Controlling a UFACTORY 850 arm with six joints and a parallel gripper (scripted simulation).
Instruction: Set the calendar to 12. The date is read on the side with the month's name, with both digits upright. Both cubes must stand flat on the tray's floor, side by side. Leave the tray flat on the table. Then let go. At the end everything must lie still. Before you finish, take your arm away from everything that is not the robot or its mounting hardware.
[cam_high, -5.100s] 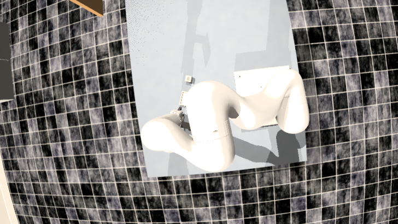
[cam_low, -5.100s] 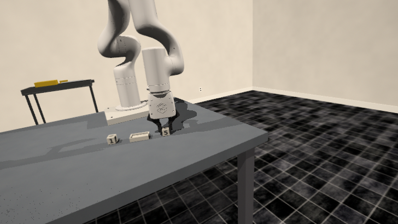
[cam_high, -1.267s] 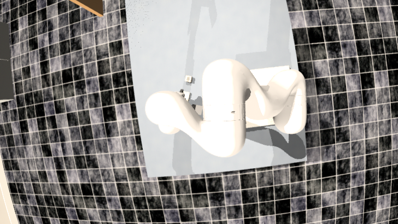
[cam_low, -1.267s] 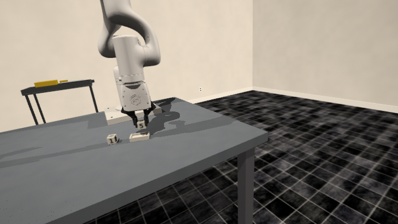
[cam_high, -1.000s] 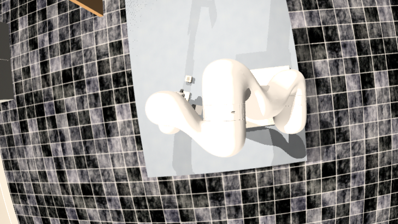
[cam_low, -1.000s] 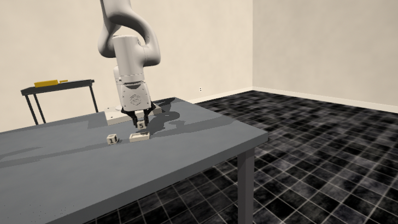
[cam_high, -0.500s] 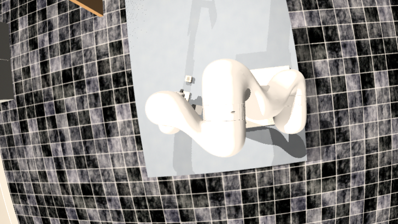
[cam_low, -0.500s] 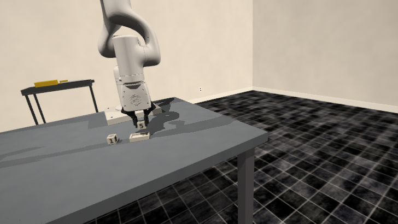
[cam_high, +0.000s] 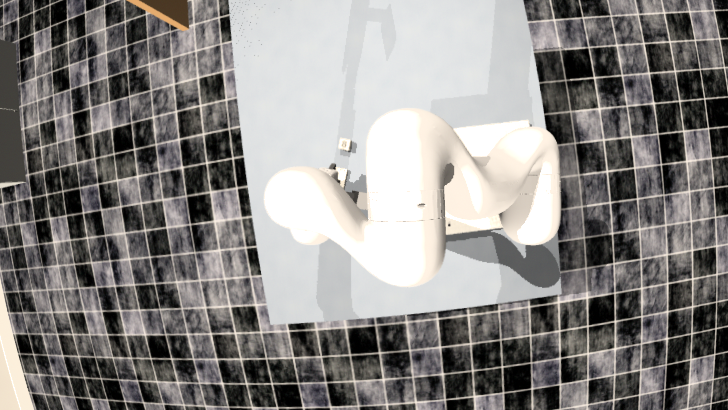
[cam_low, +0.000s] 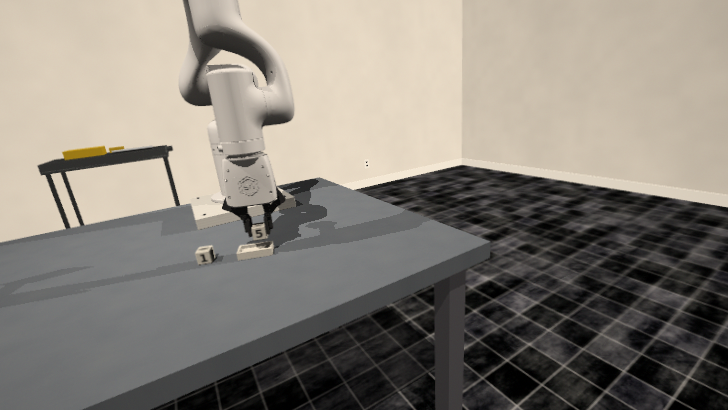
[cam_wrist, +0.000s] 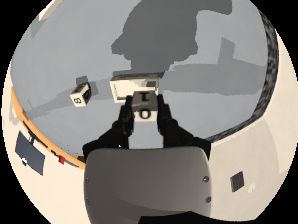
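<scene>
My gripper (cam_low: 258, 234) (cam_wrist: 144, 102) is shut on a white cube (cam_low: 259, 231) (cam_wrist: 145, 114), held in the air over the tray. The held cube shows a 5 in the exterior view, and a 0 and a 1 in the wrist view. The cream tray (cam_high: 343, 176) (cam_low: 256, 253) (cam_wrist: 129, 89) stands flat on the table, with no cube visible in it. A second white cube (cam_high: 344, 144) (cam_low: 204, 255) (cam_wrist: 80, 95) lies apart on the table beside the tray; it shows a 1 in the exterior view and an 8 in the wrist view. No month's name is readable.
The arm (cam_high: 407, 203) (cam_low: 231, 106) hides much of the table (cam_high: 295, 101) (cam_low: 152, 315) and part of the tray in the top view. The arm's pale base plate (cam_low: 206, 216) is behind the gripper. A dark side table (cam_low: 132, 154) with yellow things stands farther back.
</scene>
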